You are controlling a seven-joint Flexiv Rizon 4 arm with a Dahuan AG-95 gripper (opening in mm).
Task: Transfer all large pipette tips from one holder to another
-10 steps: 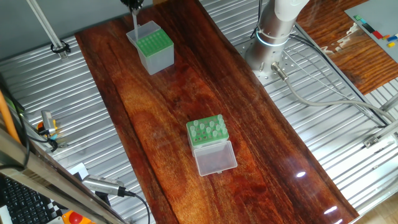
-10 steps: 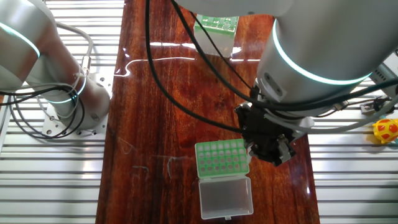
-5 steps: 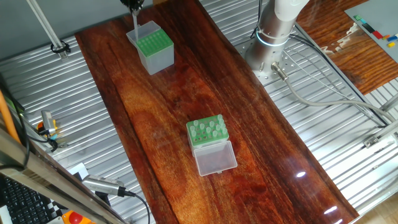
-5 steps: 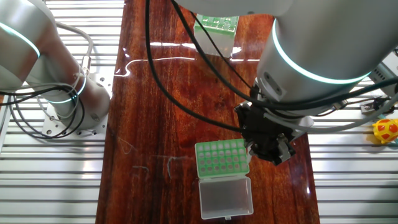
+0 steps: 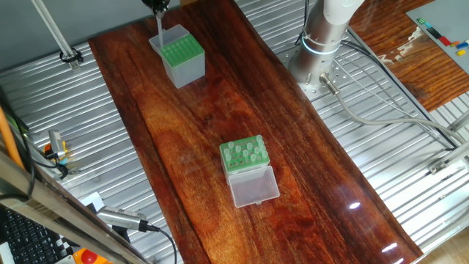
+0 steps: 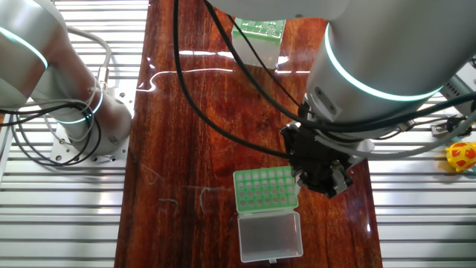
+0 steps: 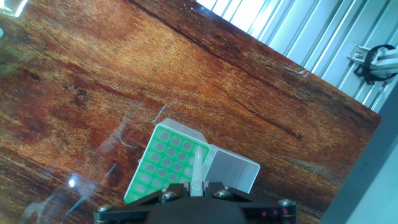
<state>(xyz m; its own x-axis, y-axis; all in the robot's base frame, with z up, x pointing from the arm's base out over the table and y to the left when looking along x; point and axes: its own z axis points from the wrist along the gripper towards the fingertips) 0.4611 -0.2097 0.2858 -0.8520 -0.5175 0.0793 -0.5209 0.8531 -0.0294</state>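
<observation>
While pinching a pipette tip (image 7: 196, 168), jaws (image 7: 198, 186) hover vert. over tall box (image 7: 163, 165).

A dark wooden table (image 5: 198, 132) lies on ribbed metal; yellow toy (image 6: 462, 155) at right.

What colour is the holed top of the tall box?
Green, on the tall box with whitish walls; clearest in the hand view.

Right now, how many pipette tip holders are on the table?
2: the taller translucent box by the gripper, which holds a pipette tip, and the low green rack mid-table.
</observation>
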